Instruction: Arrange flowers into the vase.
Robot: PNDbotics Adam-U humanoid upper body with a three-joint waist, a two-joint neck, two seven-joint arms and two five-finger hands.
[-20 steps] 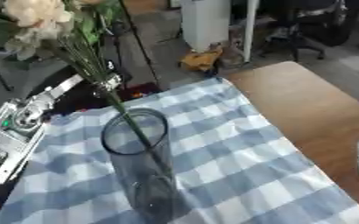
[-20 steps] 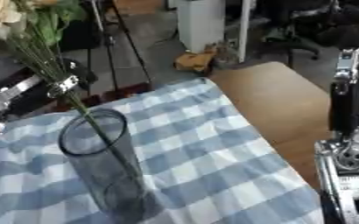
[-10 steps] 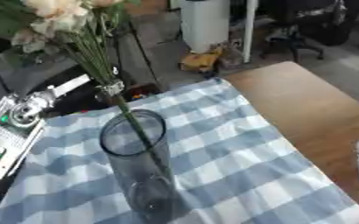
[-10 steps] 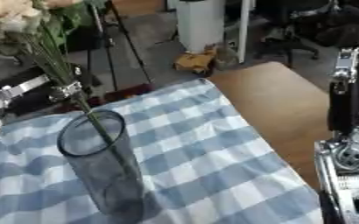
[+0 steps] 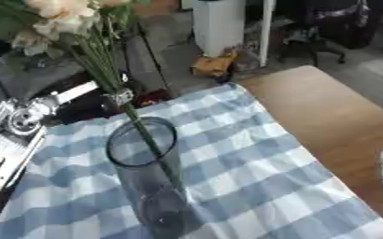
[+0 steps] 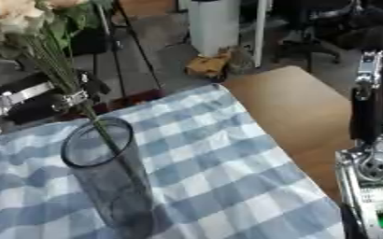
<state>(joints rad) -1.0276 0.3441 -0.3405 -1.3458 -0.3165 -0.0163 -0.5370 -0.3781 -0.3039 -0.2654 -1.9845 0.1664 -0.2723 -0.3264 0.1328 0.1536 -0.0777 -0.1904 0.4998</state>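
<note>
An office floor with chair bases and a white column lay behind a wooden worktop (image 5: 325,112), most of it covered by a blue and white checked cloth (image 5: 252,172).

At the far left, the silver and black left arm was seen entering, and the left hand (image 5: 117,97) was placed at the bundled stems just above the vase rim. It appeared to be closed on the stems, though the fingers themselves were hard to make out. The flowers (image 5: 64,21), pale cream blooms with green leaves, were held high at the upper left, and their stems were slanted down and to the right into the mouth of the vase (image 5: 150,179). The stem ends were seen inside the glass, against the right wall, close to the bottom. The vase, a tall clear cylinder, stood upright on the cloth.

At the right edge the right arm was seen beside the worktop, its hand pointing upward.

The step was judged to be lowering. It would be done well if the bunch were brought more upright and centred over the opening, then lowered without dragging on the rim, so that the vase was not tipped.
</note>
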